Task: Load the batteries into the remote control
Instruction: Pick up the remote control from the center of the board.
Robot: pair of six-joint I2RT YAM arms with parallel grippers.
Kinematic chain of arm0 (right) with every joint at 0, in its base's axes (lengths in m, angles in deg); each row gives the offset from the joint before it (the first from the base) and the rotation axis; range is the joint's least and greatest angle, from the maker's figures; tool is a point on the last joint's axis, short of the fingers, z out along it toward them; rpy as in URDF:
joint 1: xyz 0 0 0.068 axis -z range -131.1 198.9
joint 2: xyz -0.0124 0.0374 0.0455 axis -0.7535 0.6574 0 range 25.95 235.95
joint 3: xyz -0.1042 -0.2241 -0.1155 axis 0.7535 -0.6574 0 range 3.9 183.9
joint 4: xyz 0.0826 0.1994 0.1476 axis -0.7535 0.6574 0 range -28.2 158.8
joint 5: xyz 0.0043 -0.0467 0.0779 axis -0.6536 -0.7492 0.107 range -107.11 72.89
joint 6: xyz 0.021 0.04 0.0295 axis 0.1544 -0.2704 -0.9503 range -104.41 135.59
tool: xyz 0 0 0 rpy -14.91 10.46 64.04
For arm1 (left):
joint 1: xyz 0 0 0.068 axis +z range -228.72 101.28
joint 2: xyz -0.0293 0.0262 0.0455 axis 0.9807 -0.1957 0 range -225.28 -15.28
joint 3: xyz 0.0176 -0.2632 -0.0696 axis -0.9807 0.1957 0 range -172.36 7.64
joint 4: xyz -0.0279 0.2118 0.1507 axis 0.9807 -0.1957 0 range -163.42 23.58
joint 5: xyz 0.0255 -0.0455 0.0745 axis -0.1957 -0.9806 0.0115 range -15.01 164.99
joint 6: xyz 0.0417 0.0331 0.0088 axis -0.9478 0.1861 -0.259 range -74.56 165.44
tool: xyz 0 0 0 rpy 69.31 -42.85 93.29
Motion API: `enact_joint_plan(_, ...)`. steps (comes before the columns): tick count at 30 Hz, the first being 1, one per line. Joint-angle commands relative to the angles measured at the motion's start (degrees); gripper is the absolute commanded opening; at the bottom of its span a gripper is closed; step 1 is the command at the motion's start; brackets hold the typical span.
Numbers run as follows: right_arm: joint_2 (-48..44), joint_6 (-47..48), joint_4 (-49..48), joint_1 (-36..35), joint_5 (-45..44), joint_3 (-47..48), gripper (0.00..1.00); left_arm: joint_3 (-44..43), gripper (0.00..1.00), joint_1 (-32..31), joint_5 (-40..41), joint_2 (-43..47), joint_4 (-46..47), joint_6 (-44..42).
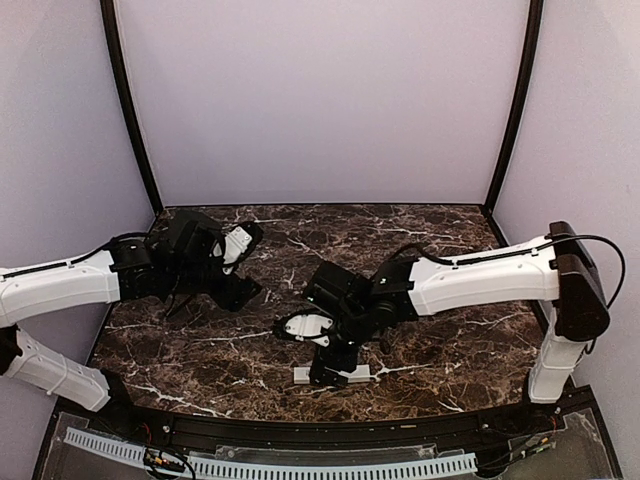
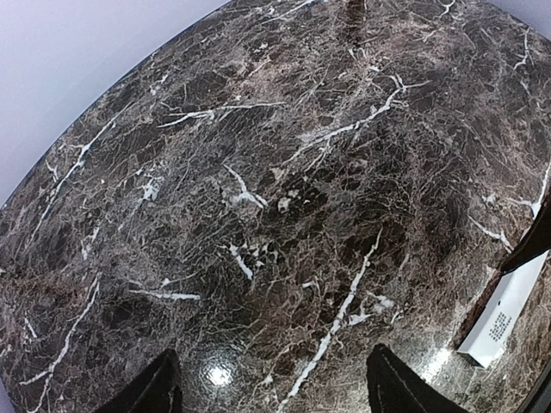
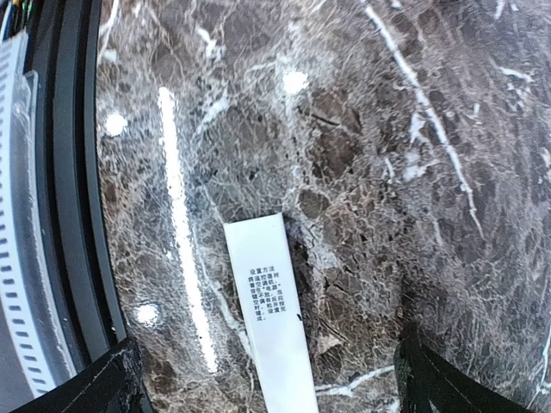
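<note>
top external view, from the near edge outward: one black rail [image 1: 250, 428] borders the table, with one white slotted cable strip [image 1: 300, 468] on my side of it. just past the rail lies the one remote control [image 1: 362, 374], a white bar running along the edge, its middle hidden under my right gripper [image 1: 335, 372]. in the right wrist view that gripper's two fingers [image 3: 99, 387] stand spread wide, one on either side of the remote, gripping nothing. the remote lies flat on the marble between them, printed label up, and the rail is close on one side. my left gripper [image 1: 245, 267] hangs farther in and to the left, well apart from the remote. in its wrist view its two fingertips [image 2: 155, 387] are parted with only bare marble between them, holding nothing, and one end of the remote shows at the right edge. farther on, the dark marble table [image 1: 420, 230] runs bare to its far edge, where lilac walls [image 1: 320, 100] and two black posts [image 1: 130, 110] close it in.
</note>
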Motion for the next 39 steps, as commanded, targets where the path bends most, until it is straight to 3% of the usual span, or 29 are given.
enact_joint_plan(1,3.9,8.7,3.5,-0.5,-0.9,1.5,0.99,2.0,0.73,0.5,-0.5,-1.0,1.4,0.2)
enact_joint_plan(8,5.9,10.3,0.7,0.3,-3.2,-2.0,0.97,1.7,0.73,0.6,-2.7,-1.6,1.5,-0.3)
enact_joint_plan(12,8.9,10.8,2.2,1.2,-0.4,-1.1,0.81,1.7,0.73,0.5,-3.1,-2.1,1.4,-0.4)
enact_joint_plan(19,12.4,10.8,3.8,1.7,0.1,0.7,0.66,1.5,0.73,0.5,-3.7,-2.8,1.2,-0.5)
enact_joint_plan(26,12.1,10.3,4.6,1.6,1.0,1.3,0.34,1.4,0.73,0.5,-4.1,-2.8,1.4,-0.6)
enact_joint_plan(39,9.0,8.5,4.4,2.1,2.6,2.7,0.12,1.7,0.73,0.6,-5.0,-1.8,2.0,-0.5)
